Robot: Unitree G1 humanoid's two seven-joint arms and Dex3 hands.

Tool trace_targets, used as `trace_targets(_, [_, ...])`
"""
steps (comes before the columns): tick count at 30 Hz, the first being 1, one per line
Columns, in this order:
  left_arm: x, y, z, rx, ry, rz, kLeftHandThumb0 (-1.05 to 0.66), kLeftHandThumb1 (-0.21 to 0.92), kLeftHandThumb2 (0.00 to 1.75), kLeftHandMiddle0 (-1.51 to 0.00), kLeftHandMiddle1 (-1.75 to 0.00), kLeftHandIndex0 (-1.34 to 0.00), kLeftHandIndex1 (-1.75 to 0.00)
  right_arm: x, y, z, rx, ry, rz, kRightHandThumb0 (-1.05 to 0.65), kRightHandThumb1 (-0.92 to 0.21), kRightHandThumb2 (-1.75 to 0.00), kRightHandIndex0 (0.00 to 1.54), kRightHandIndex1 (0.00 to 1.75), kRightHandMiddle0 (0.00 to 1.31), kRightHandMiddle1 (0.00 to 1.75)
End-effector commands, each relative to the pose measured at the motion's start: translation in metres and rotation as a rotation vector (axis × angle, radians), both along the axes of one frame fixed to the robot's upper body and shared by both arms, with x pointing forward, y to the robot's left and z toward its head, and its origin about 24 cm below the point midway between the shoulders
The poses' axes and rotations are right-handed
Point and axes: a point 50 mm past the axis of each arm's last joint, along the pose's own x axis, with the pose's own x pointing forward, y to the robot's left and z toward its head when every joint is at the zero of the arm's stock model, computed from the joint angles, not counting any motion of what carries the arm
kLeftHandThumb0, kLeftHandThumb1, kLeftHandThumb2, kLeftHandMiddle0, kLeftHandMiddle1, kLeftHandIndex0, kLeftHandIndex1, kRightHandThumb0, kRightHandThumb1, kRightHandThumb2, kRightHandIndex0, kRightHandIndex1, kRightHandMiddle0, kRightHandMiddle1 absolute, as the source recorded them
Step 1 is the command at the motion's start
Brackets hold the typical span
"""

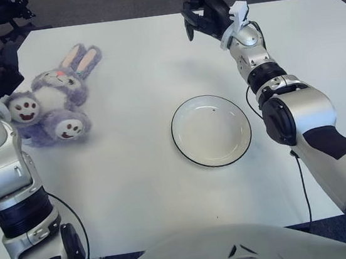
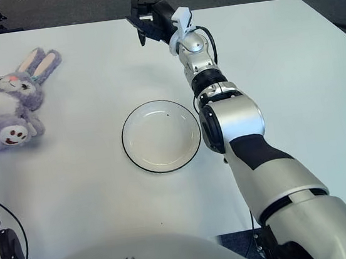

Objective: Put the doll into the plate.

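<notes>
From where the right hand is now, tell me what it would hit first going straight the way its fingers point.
Probably nothing on the table: the right hand points its fingers forward, out past the far edge. Height is unclear.

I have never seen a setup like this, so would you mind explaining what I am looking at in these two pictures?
This is a humanoid robot with two silver arms, seen by a stereo camera in its own head looking down at a white table. The two pictures show the same scene, taken from its left and right eyes. On the table lie a purple plush rabbit, the doll, at the left, and a white plate with a dark rim near the middle. The plate holds nothing. The right hand shows at the far edge of the table, fingers curled, gripping nothing. The left hand is not in view: only that arm shows, just left of the doll. Nothing is visibly held.
</notes>
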Motion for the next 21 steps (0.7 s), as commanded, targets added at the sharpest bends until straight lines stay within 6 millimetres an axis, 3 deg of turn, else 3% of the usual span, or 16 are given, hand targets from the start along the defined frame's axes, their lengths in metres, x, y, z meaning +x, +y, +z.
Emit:
trace_targets(1, [0.000,0.011,0.004,0.015,0.017,0.072,-0.01,0.70,0.59,-0.63,-1.44,-0.45,-1.31,0.001,-0.005,-0.007,-0.014,0.029,-0.012,-0.29,-0.92,-0.28,0.84,1.75,0.65,1.75])
trace_targets(13, [0.001,0.018,0.003,0.025,0.035,0.103,-0.01,0.70,0.56,-0.66,-1.41,-0.50,-1.25,0.001,-0.006,-0.008,-0.016,0.035,-0.013,-0.29,-0.92,-0.28,0.84,1.75,0.65,1.75])
trace_targets(21, [-0.008,0.040,0.013,0.063,0.015,0.181,-0.01,0.72,0.50,-0.67,-1.38,-0.52,-1.21,0.001,-0.008,-0.012,-0.020,0.050,-0.019,-0.29,-0.92,-0.27,0.84,1.75,0.65,1.75])
